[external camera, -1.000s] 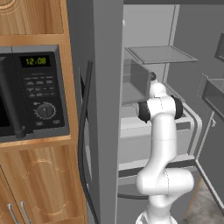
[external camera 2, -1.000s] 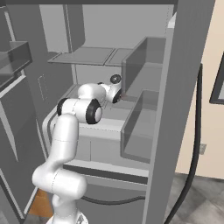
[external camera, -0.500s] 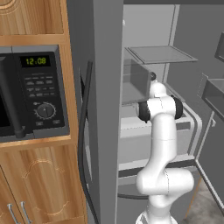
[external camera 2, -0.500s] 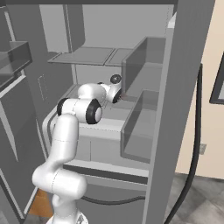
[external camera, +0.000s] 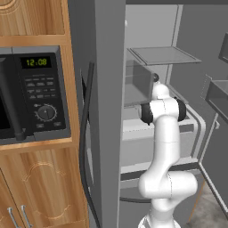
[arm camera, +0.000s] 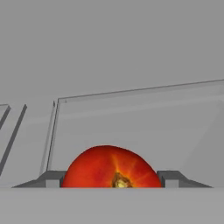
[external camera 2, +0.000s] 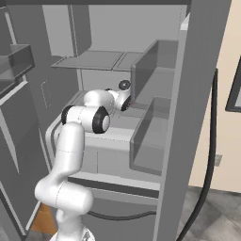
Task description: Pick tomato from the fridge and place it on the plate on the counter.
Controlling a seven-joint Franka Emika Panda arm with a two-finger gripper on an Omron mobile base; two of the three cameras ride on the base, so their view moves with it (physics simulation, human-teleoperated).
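The arm reaches into the open fridge point(external camera 2: 202, 94), its gripper point(arm camera: 112, 177) at the level of the middle shelf point(external camera 2: 141, 113), just by the translucent bin point(external camera 2: 150, 132). In the hand view the tomato point(arm camera: 109, 168) sits between the two dark finger tips point(arm camera: 173, 177), one on each flank, touching or all but touching it; the jaws look closed onto it at about its own width. The tomato is round, with no long axis; its brownish stem scar faces the camera, low on the fruit. Behind it stretches a translucent shelf point(arm camera: 140, 127). A microwave point(external camera: 33, 93) is set into the wooden cabinet beside the fridge.
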